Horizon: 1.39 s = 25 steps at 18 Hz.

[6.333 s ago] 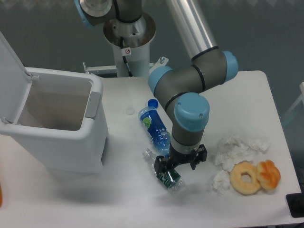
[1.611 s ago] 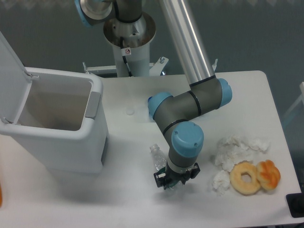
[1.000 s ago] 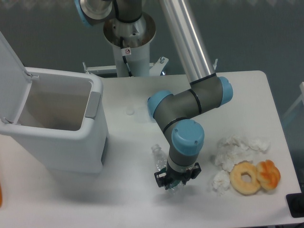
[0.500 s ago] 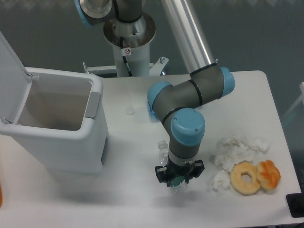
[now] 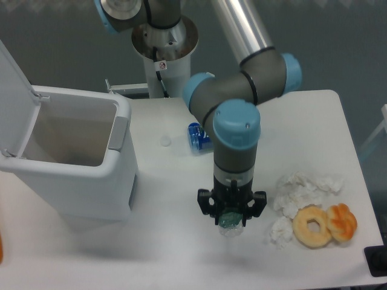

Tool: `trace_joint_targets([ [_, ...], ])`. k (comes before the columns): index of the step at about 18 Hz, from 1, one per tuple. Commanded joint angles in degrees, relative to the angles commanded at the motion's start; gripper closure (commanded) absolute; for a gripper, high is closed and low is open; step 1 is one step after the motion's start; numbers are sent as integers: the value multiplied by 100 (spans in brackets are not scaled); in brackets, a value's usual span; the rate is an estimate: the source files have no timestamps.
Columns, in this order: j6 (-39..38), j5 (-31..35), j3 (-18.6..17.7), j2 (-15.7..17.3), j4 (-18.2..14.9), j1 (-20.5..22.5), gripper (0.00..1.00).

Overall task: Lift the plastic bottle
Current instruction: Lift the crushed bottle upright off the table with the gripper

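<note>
White table (image 5: 326,121), dark grey-blue wall (image 5: 338,42)

Plastic bottle (image 5: 230,220): clear thin plastic, glossy, green label showing through. Gripper (image 5: 231,211): matt black. Arm (image 5: 237,130): matt grey housings, smooth pale-blue plastic caps, polished metal tube. Bin (image 5: 72,158): smooth white plastic, slight sheen. Table (image 5: 314,115): smooth matt white. Tissues (image 5: 302,186): crumpled white paper, rough. Doughnut (image 5: 313,226): matt, tan.

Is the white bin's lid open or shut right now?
Open. The lid stands tilted up at the far left of the bin, and the bin's inside walls show from above.
</note>
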Motion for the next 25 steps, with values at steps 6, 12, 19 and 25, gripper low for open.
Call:
trace_joint_targets([
  [6, 827, 97, -149, 527, -35, 237, 38],
  [12, 933, 140, -308, 809, -53, 431, 40],
  [19, 1064, 123, -308, 836, -53, 606, 40],
  [25, 1196, 97, -351, 836, -62, 659, 40],
])
